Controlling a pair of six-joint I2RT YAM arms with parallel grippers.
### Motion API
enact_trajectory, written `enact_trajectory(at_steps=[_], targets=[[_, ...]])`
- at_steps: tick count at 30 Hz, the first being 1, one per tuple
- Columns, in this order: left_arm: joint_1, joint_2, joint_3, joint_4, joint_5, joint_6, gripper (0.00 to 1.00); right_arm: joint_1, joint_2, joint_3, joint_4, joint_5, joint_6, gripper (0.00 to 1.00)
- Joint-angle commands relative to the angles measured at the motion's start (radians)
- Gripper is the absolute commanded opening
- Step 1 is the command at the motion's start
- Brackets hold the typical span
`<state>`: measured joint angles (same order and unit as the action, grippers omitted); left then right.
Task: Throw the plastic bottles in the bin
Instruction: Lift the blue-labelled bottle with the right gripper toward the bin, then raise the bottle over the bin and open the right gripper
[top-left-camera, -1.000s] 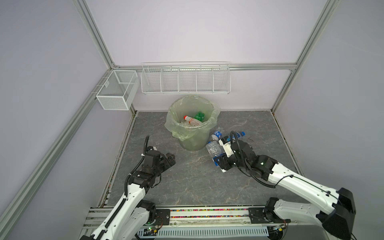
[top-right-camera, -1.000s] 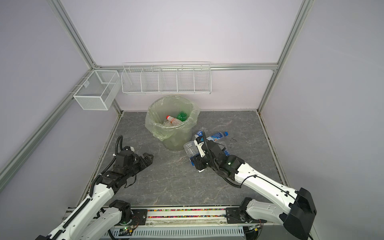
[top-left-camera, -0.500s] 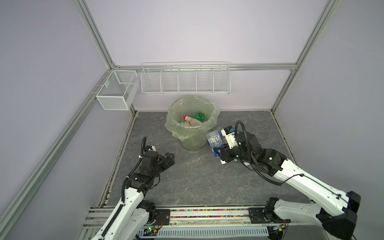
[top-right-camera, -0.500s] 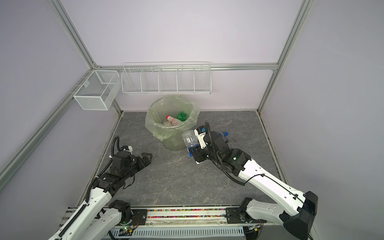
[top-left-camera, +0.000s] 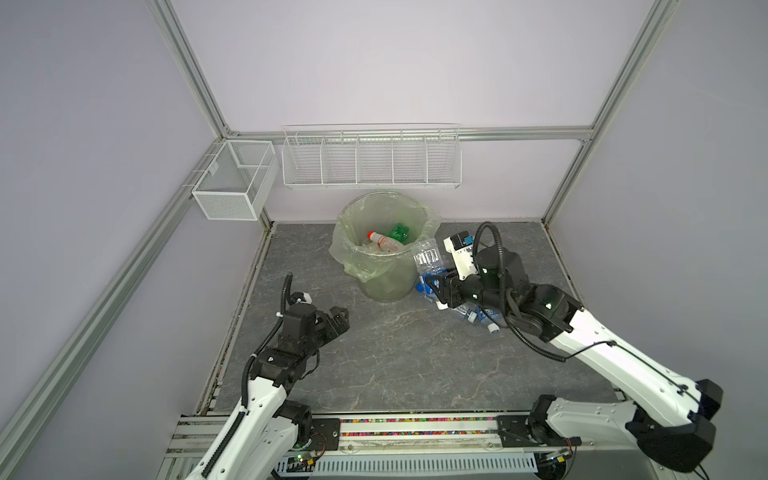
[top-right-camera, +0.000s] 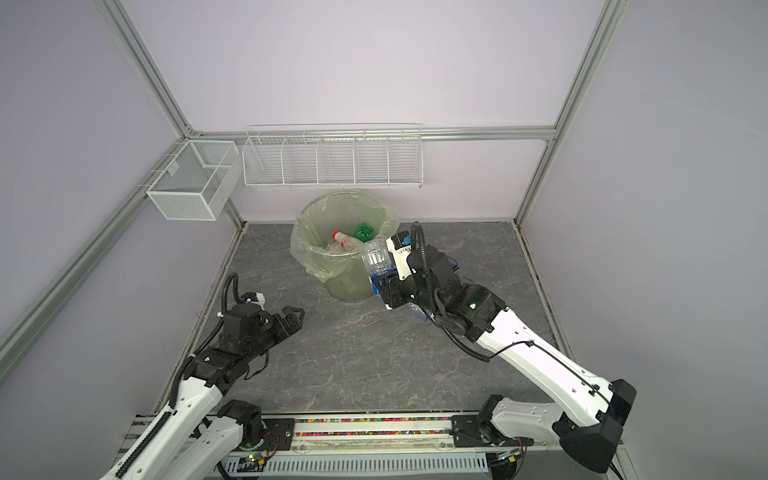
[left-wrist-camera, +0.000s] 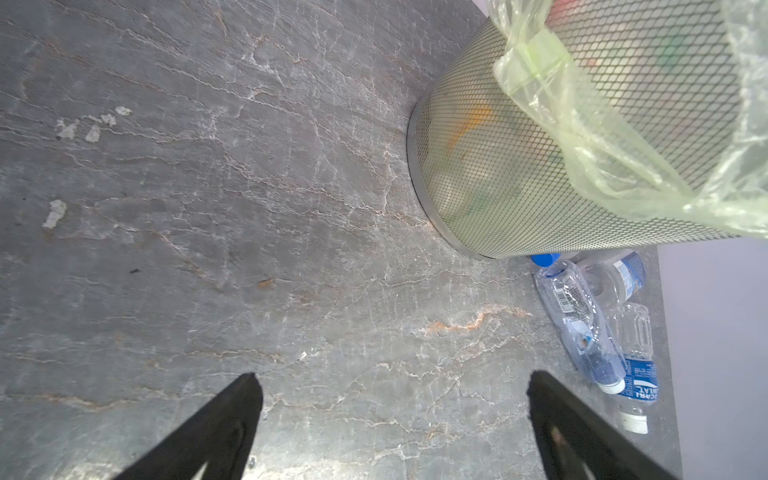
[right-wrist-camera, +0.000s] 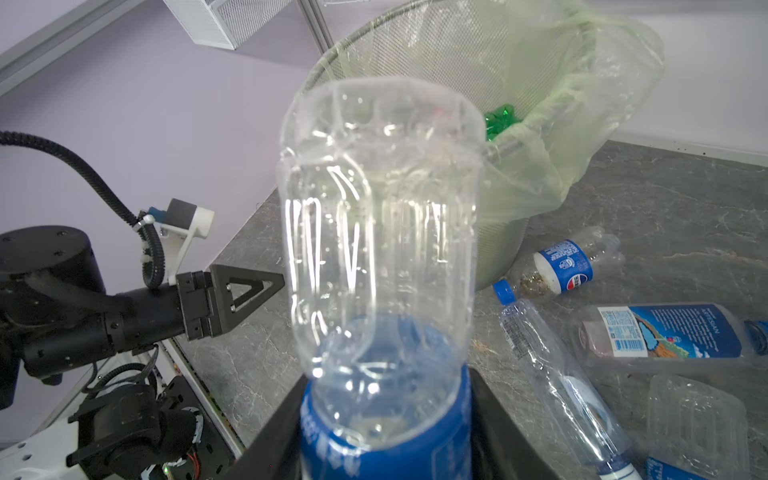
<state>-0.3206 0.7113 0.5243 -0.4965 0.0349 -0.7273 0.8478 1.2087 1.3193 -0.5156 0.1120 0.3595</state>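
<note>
Mid-frame in both top views the right gripper (top-left-camera: 435, 286) clamps a clear blue-labelled bottle (top-left-camera: 427, 257), base up, just beside the right rim of the lined bin (top-left-camera: 384, 286), loose bottles (left-wrist-camera: 577, 316) littering the floor (top-left-camera: 395, 353) under that arm, while lower left the left gripper (top-left-camera: 337, 321) gapes wide, empty.

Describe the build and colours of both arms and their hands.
The left arm and right arm have white link shells with black joints and black wrist housings. A black corrugated cable loops over each wrist to a small white camera mount. A green light glows on the right arm. The left hand and right hand are black; the left hand's fingers are open triangular frames.
</note>
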Motion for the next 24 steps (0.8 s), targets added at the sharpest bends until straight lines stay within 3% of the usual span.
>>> enact_trajectory(at_steps=[1, 16, 21, 24], targets=[[0.004, -0.011, 0.02, -0.007, 0.011, 0.014, 1.0, 0.006, 0.026, 0.054, -0.012, 0.018, -0.027, 0.46], [0.004, -0.013, 0.011, -0.005, 0.009, 0.032, 1.0, 0.008, -0.041, -0.043, 0.013, 0.124, 0.069, 0.44], [0.005, -0.001, 0.002, 0.012, 0.008, 0.028, 1.0, 0.005, 0.072, 0.125, -0.02, 0.144, 0.029, 0.48], [0.004, 0.006, -0.001, 0.025, 0.02, 0.015, 1.0, -0.015, 0.251, 0.356, -0.106, 0.153, -0.01, 0.49]])
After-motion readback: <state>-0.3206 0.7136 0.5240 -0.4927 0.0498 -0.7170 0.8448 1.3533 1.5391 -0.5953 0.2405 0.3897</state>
